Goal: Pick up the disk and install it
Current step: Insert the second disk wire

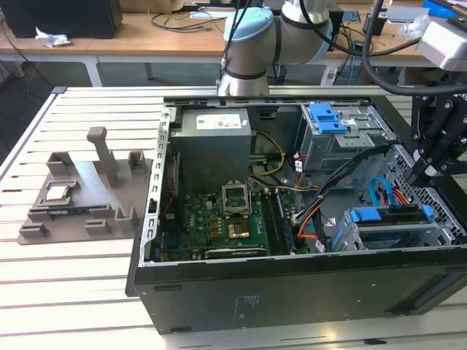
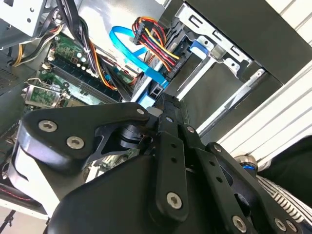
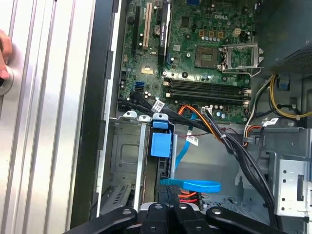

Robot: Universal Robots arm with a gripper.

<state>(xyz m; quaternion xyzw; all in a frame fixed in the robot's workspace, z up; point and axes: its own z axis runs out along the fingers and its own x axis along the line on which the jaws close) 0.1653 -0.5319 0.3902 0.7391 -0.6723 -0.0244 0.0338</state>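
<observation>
The disk (image 1: 387, 216) lies in the lower drive cage (image 1: 379, 237) at the front right corner of the open computer case, with its blue carrier showing at both ends. In the first wrist view the carrier's blue tab (image 3: 161, 144) sits in the cage slot. My gripper (image 1: 422, 176) hangs just above the disk's end on the exterior view's right. Its fingers are shut together into one narrow black bar in both wrist views (image 3: 164, 168) (image 2: 165, 102). The tip is at the blue tab; I cannot tell whether it touches.
Orange, black and blue cables (image 1: 379, 191) run close by the cage. The motherboard (image 1: 219, 219) covers the left part of the case floor, with a grey power supply (image 1: 215, 135) and a blue-latched upper cage (image 1: 328, 120) behind. A grey fixture holding a chip (image 1: 58, 193) lies outside. A hand (image 3: 4, 58) rests on the table.
</observation>
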